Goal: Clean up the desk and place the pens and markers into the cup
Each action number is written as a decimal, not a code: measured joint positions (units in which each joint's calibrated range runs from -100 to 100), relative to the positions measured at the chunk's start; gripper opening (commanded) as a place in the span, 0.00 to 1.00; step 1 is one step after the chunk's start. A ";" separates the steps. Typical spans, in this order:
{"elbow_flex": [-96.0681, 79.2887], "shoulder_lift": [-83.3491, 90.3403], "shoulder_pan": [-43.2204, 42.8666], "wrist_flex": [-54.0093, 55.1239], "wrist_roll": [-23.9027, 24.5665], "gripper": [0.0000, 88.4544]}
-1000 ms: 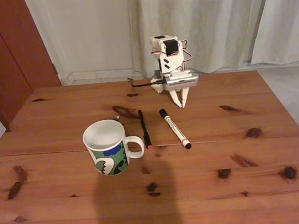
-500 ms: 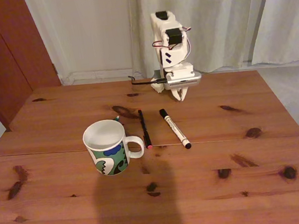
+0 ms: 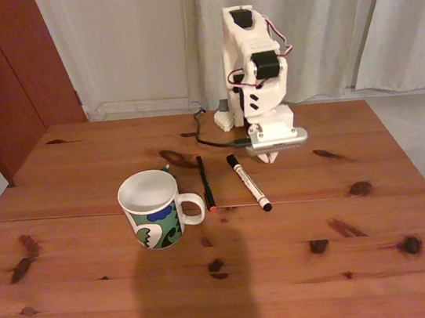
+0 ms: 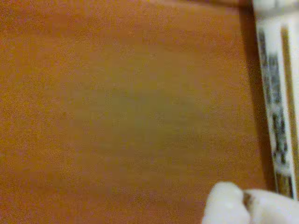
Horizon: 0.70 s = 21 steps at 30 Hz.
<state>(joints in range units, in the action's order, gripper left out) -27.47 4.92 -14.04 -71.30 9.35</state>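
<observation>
On the reddish-brown desk (image 3: 331, 269) stands the white patterned cup (image 3: 153, 211), handle to the right in the fixed view. A thin black pen (image 3: 205, 182) lies just right of the handle. Further right lies a white marker (image 3: 248, 182) with a black cap. A teal pen tip (image 3: 165, 167) peeks out behind the cup's rim. My gripper (image 3: 271, 156) points down, shut and holding nothing, just right of the marker's capped end. In the wrist view the marker (image 4: 275, 116) runs along the right edge, and my gripper (image 4: 245, 203) shows at the bottom over blurred wood (image 4: 117, 116).
The arm's base (image 3: 227, 119) and a black cable (image 3: 208, 140) sit at the desk's far edge, before pale curtains (image 3: 311, 18). A seam (image 3: 62, 217) crosses the desk behind the cup. A wooden door (image 3: 2, 70) stands at the left.
The arm has unfolded upward and reached forward. The gripper has travelled from near the base toward me and up, beside the marker's capped end. Pens and cup have not moved.
</observation>
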 measured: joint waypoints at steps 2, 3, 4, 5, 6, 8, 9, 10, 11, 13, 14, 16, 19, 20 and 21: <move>2.29 -2.63 0.59 0.00 0.00 0.01; 3.23 -3.81 1.47 0.00 0.00 0.01; 4.16 -4.83 2.64 0.00 0.00 0.01; 5.18 -5.76 3.74 0.00 0.00 0.01; 6.11 -6.61 4.55 0.00 0.00 0.01; 7.73 -8.14 5.57 0.00 0.00 0.01; 8.58 -8.98 6.16 0.00 0.00 0.01; 9.26 -9.75 6.89 0.00 0.00 0.01; 9.85 -10.34 7.70 0.00 0.00 0.01; 10.36 -11.02 8.36 0.00 0.00 0.01; 10.36 -11.02 8.36 0.00 0.00 0.01; 10.36 -11.02 7.92 0.00 0.00 0.01; 10.36 -11.02 8.29 0.00 0.00 0.01; 10.36 -11.02 8.36 0.00 0.00 0.01; 10.36 -11.02 8.36 0.00 0.00 0.01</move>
<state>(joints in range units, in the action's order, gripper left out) -17.11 -6.10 -5.68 -71.30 9.35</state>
